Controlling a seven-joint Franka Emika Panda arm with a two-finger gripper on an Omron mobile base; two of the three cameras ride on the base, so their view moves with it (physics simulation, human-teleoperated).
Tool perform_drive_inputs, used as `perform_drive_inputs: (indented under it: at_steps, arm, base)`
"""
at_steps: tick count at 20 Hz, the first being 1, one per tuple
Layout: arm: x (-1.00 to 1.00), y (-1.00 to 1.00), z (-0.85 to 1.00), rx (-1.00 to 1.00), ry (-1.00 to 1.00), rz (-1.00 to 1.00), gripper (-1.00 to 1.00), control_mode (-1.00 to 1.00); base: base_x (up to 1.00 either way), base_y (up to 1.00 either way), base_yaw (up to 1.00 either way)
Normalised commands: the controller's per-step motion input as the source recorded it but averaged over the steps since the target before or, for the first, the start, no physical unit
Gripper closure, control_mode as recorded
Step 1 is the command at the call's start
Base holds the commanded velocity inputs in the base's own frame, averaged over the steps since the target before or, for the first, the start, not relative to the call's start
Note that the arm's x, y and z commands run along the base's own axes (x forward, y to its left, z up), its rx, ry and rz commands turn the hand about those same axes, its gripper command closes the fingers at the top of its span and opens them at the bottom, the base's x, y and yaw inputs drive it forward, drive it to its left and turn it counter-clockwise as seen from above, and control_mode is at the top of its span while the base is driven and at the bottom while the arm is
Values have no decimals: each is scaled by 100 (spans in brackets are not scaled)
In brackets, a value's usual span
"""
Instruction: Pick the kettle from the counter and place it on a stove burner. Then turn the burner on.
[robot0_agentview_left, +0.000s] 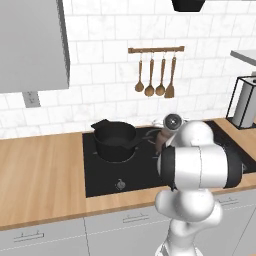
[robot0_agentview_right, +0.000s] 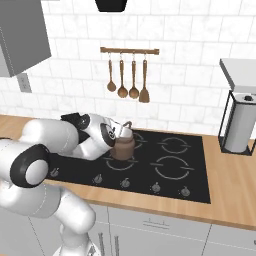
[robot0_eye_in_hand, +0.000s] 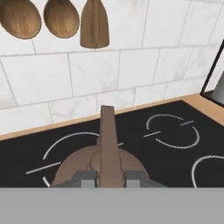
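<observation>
The small dark-brown kettle (robot0_agentview_right: 123, 147) sits low over the middle-left burner ring of the black stove (robot0_agentview_right: 192, 172); I cannot tell whether it rests on the glass. My gripper (robot0_agentview_right: 121, 133) is shut on its arched handle from above. In the hand view the brown handle (robot0_eye_in_hand: 107, 142) runs straight up between the two fingertips (robot0_eye_in_hand: 88, 177) of the gripper (robot0_eye_in_hand: 109, 177), with the kettle's round body (robot0_eye_in_hand: 72, 168) below. From the left base view, part of the kettle (robot0_agentview_left: 160, 140) peeks out beside the hand (robot0_agentview_left: 173, 121). The wooden counter (robot0_agentview_left: 40, 170) lies left of the stove.
A black saucepan (robot0_agentview_left: 116, 140) stands on the stove's back-left burner, close to the kettle. Knobs (robot0_agentview_right: 125, 183) line the stove's front edge. Wooden utensils (robot0_agentview_right: 128, 80) hang on the tiled wall. A paper-towel holder (robot0_agentview_right: 239, 125) stands on the counter to the right.
</observation>
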Motion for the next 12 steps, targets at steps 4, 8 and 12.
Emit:
perform_drive_inputs:
  at_steps: [4,8,12]
  arm:
    - [-7,-3,4,-1,2,0,100,-100]
    - [-2,0,0,0,3,0,100,-100]
    - [0,0,-4,0,7,0,100,-100]
  base:
    - [0,0,0]
    - [0,0,0]
    - [0,0,0]
